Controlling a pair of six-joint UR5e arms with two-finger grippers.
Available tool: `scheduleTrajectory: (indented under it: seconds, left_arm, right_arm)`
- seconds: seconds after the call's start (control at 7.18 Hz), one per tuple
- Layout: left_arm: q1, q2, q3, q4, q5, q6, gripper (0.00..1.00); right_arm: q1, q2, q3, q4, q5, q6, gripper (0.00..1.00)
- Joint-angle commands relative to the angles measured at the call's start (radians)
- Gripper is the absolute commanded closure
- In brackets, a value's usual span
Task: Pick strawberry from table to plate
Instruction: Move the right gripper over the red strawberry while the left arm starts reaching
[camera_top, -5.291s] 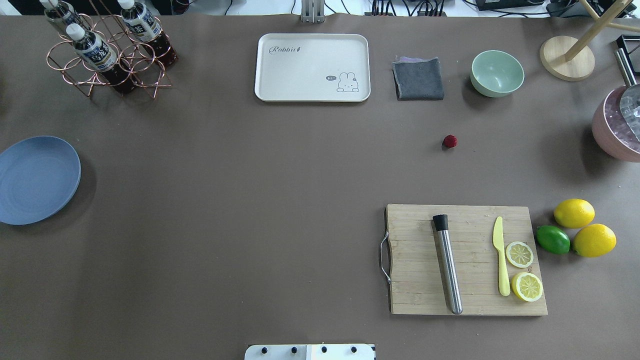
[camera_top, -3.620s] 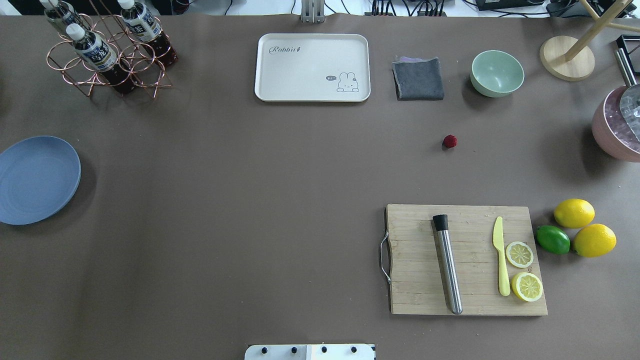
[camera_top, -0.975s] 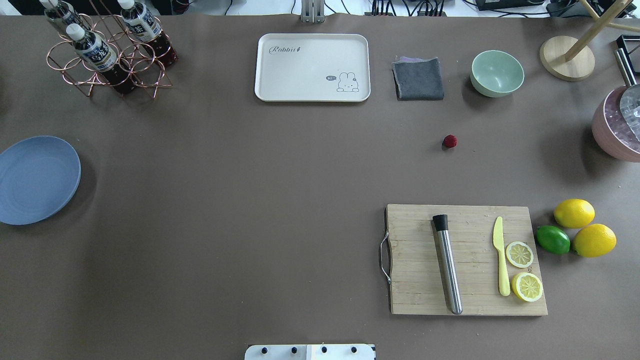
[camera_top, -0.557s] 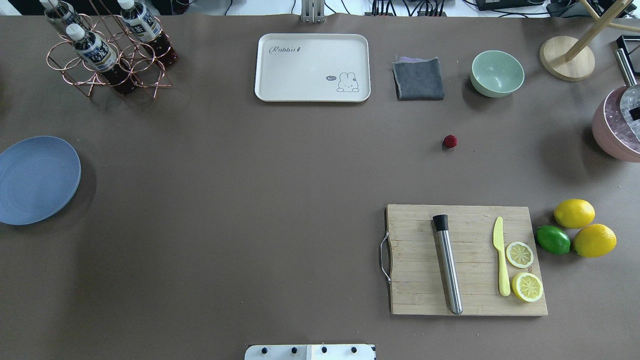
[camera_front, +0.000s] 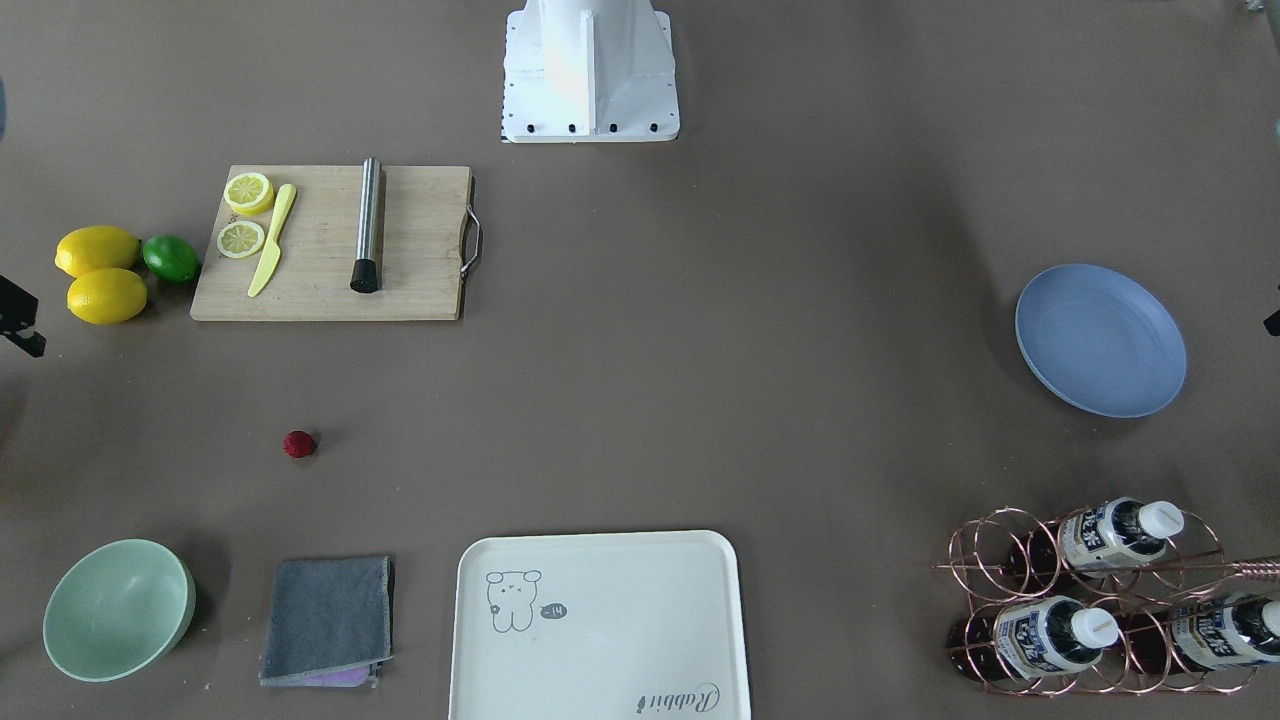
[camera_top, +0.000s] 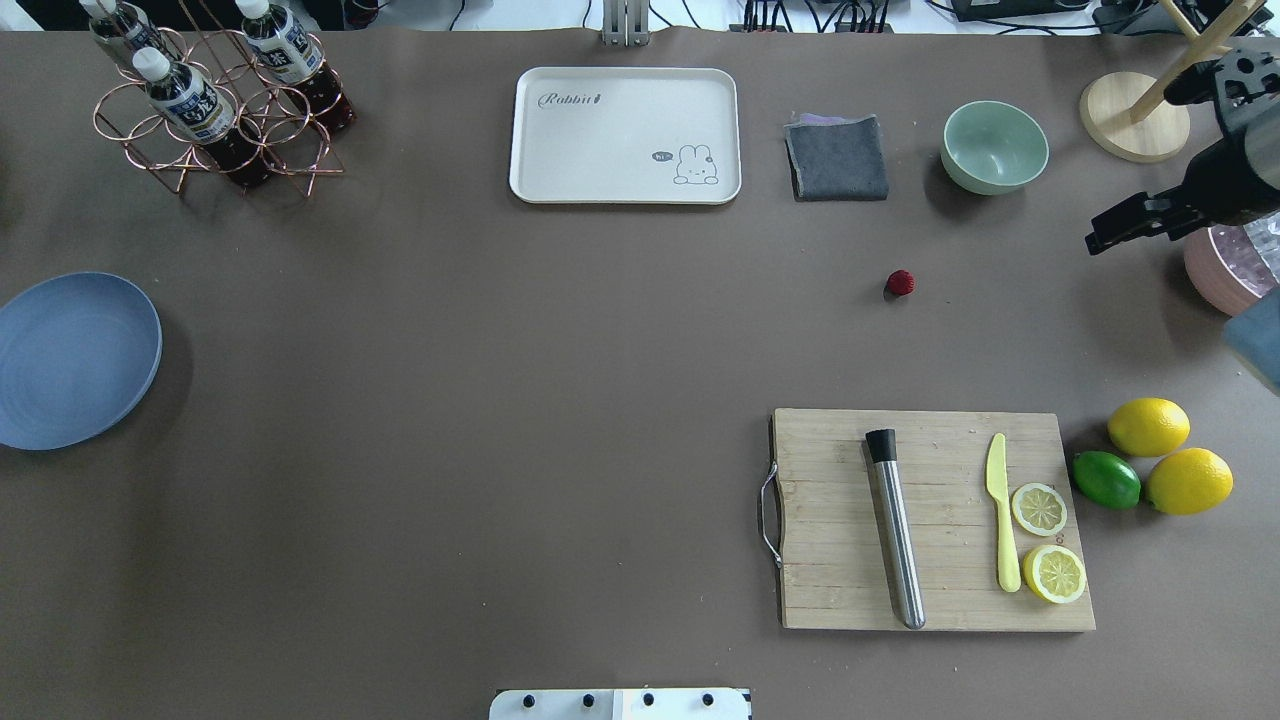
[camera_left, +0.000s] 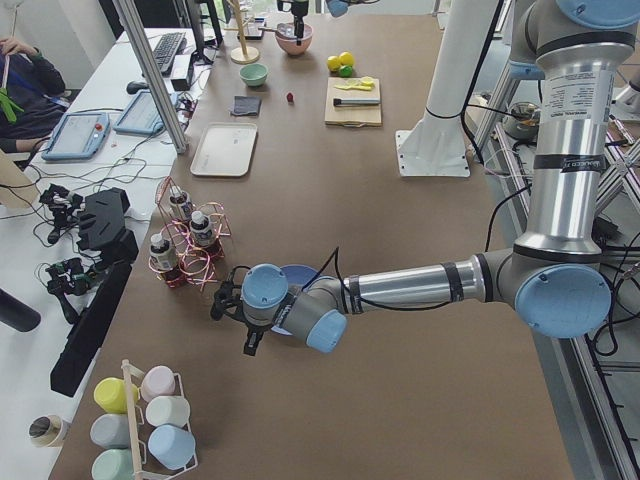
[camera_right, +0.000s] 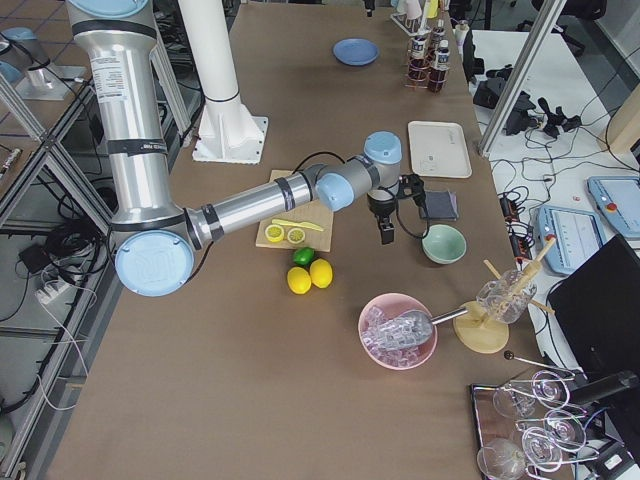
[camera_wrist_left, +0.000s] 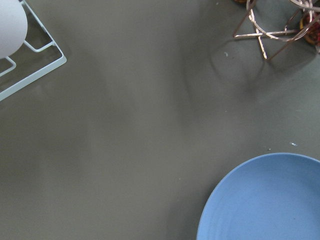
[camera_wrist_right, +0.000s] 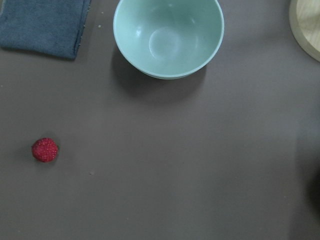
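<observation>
The strawberry (camera_top: 900, 283) (camera_front: 299, 444) lies alone on the brown table (camera_top: 500, 400), in front of the grey cloth and the mint bowl. It shows at the lower left of the right wrist view (camera_wrist_right: 45, 150). The blue plate (camera_top: 70, 360) (camera_front: 1100, 340) (camera_wrist_left: 265, 200) rests empty at the table's far left edge. My right gripper (camera_top: 1100, 238) hangs above the table's right edge, well to the right of the strawberry; it is open. My left gripper (camera_left: 238, 320) hovers beside the plate, and it is open.
A cutting board (camera_top: 830, 520) with a metal muddler, yellow knife and lemon halves sits front right, lemons and a lime (camera_top: 1106, 479) beside it. Mint bowl (camera_top: 994, 146), grey cloth (camera_top: 836, 158), cream tray (camera_top: 620, 130), bottle rack (camera_top: 215, 100) line the back. A pink bowl (camera_top: 1225, 275) is far right.
My right arm has come into the overhead view from the right edge and now covers part of the pink bowl. The strawberry and plate have not moved.
</observation>
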Motion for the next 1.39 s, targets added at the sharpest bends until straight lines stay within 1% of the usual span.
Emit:
scheduleTrajectory:
  seconds: [0.0, 0.14, 0.28, 0.42, 0.7, 0.84, 1.11, 1.25]
  left_arm:
    - [0.056, -0.007, 0.082, -0.066, 0.014, -0.007, 0.11]
    - [0.071, -0.007, 0.088, -0.066, 0.01, -0.007, 0.11]
    - [0.092, -0.007, 0.099, -0.066, 0.008, -0.009, 0.11]
    - [0.111, -0.009, 0.108, -0.066, -0.016, -0.009, 0.11]
    - [0.139, -0.01, 0.116, -0.067, -0.022, -0.009, 0.11]
    - [0.149, -0.012, 0.117, -0.066, -0.024, -0.009, 0.14]
    - [0.174, -0.024, 0.125, -0.068, -0.024, -0.007, 0.24]
    - [0.18, -0.025, 0.128, -0.074, -0.024, -0.009, 0.34]
  right_arm:
    - [-0.084, 0.006, -0.008, 0.093, -0.036, 0.094, 0.01]
    - [-0.1, 0.006, -0.005, 0.095, -0.056, 0.094, 0.01]
    - [-0.106, 0.006, -0.001, 0.095, -0.059, 0.094, 0.01]
    - [-0.109, 0.007, 0.004, 0.096, -0.059, 0.094, 0.01]
    - [-0.127, 0.009, 0.004, 0.098, -0.059, 0.096, 0.02]
    - [-0.143, 0.01, 0.005, 0.098, -0.07, 0.117, 0.04]
    - [-0.154, 0.022, 0.004, 0.098, -0.074, 0.123, 0.05]
    - [-0.164, 0.025, 0.004, 0.098, -0.078, 0.14, 0.06]
